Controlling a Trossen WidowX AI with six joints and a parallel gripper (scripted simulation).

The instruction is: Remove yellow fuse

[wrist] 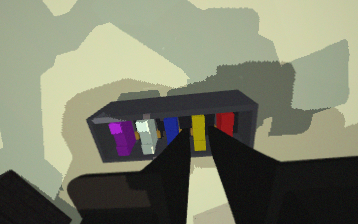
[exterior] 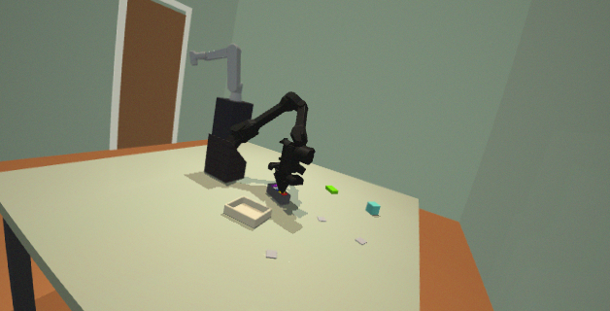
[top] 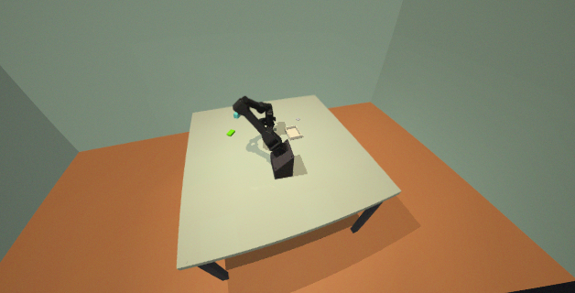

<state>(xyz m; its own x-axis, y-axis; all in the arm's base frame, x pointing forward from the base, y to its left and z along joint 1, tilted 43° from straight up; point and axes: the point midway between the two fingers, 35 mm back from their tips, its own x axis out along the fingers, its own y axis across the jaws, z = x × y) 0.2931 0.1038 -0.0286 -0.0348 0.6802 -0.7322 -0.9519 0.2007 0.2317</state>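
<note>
The fuse block [wrist: 181, 104] [exterior: 275, 197] is dark and holds a row of upright fuses. The yellow fuse [wrist: 199, 143] sits in it between the blue fuse [wrist: 171, 129] and the red fuse [wrist: 225, 122]. My gripper [wrist: 198, 132] [exterior: 282, 190] points down at the block, its fingers slightly apart, one on each side of the yellow fuse in the wrist view. A narrow gap shows on both sides, so it is open and holds nothing. How deep the tips reach beside the fuse is hard to tell. The tray [exterior: 246, 209] [top: 294, 132] is beige and empty.
A white fuse [wrist: 146, 136] and a purple fuse [wrist: 123, 140] stand farther left in the block. A green block [exterior: 331, 190] [top: 231, 133] and a teal cube [exterior: 373, 208] [top: 236, 115] lie on the table. Several small flat pale pieces lie beyond the tray and block.
</note>
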